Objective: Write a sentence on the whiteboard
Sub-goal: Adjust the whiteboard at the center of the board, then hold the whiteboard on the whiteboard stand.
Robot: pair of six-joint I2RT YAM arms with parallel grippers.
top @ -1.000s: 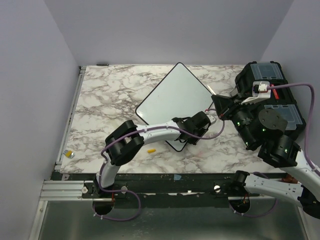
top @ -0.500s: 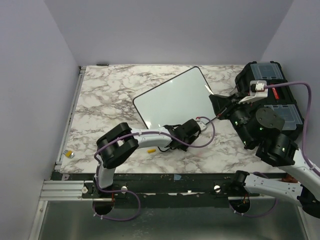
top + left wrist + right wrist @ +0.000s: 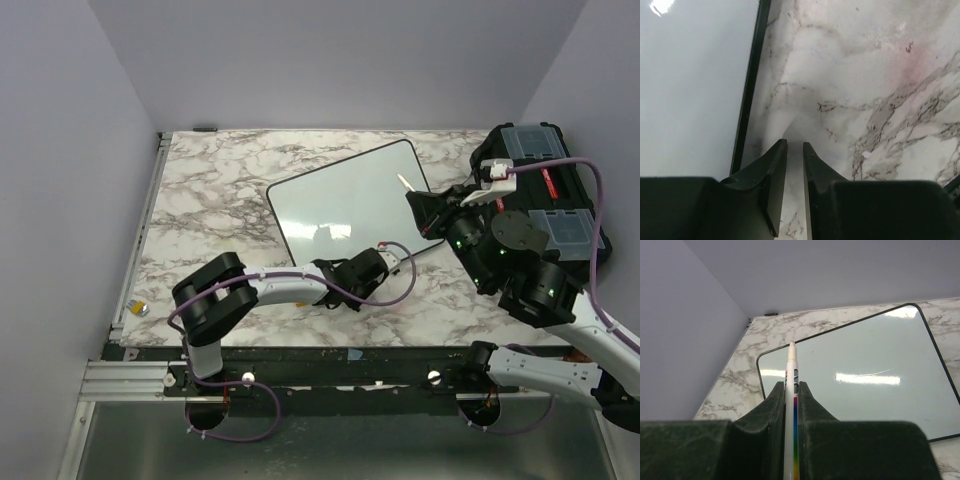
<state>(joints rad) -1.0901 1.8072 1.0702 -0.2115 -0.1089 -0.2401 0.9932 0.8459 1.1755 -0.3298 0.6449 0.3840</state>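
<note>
The whiteboard lies flat on the marble table, slightly rotated, and I see no writing on it. My left gripper is low at the board's near right edge. In the left wrist view its jaws stand nearly together, empty, over bare marble just right of the board's black rim. My right gripper hovers at the board's right edge, shut on a white marker with a rainbow stripe. The marker's tip points over the board.
A black plastic toolbox with clear lids stands at the right behind my right arm. A small yellowish object lies at the table's near left edge. Grey walls close in the left, back and right.
The whiteboard has swung from a diamond stance to a nearly level one. My left gripper has drawn back toward the near edge and come off the board. My right gripper with the marker has shifted left.
</note>
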